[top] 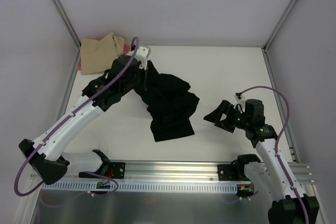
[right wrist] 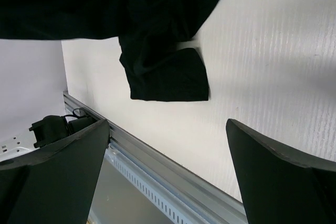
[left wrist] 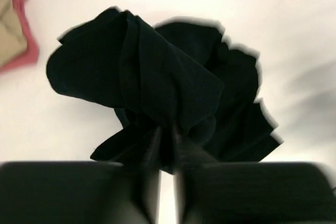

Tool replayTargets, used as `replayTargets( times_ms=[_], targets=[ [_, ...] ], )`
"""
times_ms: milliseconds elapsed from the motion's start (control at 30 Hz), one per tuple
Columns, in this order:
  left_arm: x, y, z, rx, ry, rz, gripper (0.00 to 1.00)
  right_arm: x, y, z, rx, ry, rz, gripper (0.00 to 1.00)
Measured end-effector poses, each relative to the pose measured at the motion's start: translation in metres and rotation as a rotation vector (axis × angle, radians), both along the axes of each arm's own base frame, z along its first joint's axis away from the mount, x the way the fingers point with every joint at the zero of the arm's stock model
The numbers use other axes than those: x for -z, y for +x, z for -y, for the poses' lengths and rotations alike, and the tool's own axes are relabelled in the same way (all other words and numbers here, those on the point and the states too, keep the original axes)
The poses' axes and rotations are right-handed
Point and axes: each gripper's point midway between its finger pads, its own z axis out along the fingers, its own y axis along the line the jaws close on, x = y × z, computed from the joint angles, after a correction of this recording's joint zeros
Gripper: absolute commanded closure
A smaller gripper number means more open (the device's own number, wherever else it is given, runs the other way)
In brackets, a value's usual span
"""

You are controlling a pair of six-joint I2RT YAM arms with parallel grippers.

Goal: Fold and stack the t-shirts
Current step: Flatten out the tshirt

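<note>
Pickup of black shirt (top: 169, 109), pinched tight in left gripper (left wrist: 168, 136); right gripper (right wrist: 165, 127) gaping, empty. Next: grab free edge, lay flat.

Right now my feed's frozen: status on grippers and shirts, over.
Left gripper shut on black t-shirt, crumpled. Right gripper open, empty, beside it. Tan t-shirt on pink-red t-shirt, far-left corner. Nothing blocking.

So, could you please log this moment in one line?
left jaws: shut on black t-shirt | right jaws: open | tan t-shirt: far-left corner
</note>
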Motion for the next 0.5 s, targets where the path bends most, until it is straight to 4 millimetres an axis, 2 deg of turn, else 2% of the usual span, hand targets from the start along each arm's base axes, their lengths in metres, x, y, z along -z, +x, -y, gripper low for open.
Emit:
replayTargets(
  times_ms=[33, 67, 100, 167, 267, 333, 400, 500],
  targets=[
    [0.019, -0.005, -0.007, -0.016, 0.032, -0.039, 0.51, 0.001, 0.001, 0.0, -0.001, -0.001, -0.002, 0.01],
    [0.039, -0.009, -0.011, -0.031, 0.056, -0.079, 0.16, 0.002, 0.001, 0.0, -0.002, -0.002, -0.005, 0.01],
    [0.062, -0.015, -0.017, -0.051, 0.077, -0.127, 0.02, 0.003, 0.002, 0.0, -0.004, -0.004, -0.009, 0.0],
    [0.105, -0.031, -0.032, -0.103, 0.114, -0.223, 0.01, 0.006, 0.003, 0.0, -0.006, -0.008, -0.019, 0.01],
    [0.141, -0.061, -0.061, -0.186, 0.119, -0.289, 0.01, 0.011, 0.005, 0.0, -0.01, -0.014, -0.035, 0.01],
    [0.142, -0.077, -0.08, -0.245, 0.052, -0.249, 0.01, 0.014, 0.007, -0.001, -0.013, -0.014, -0.047, 0.0],
    [0.129, -0.088, -0.094, -0.286, -0.043, -0.18, 0.01, 0.016, 0.01, -0.002, -0.015, -0.013, -0.054, 0.01],
    [0.107, -0.093, -0.102, -0.316, -0.156, -0.1, 0.01, 0.019, 0.019, -0.007, -0.025, 0.007, -0.064, 0.03]
  ],
)
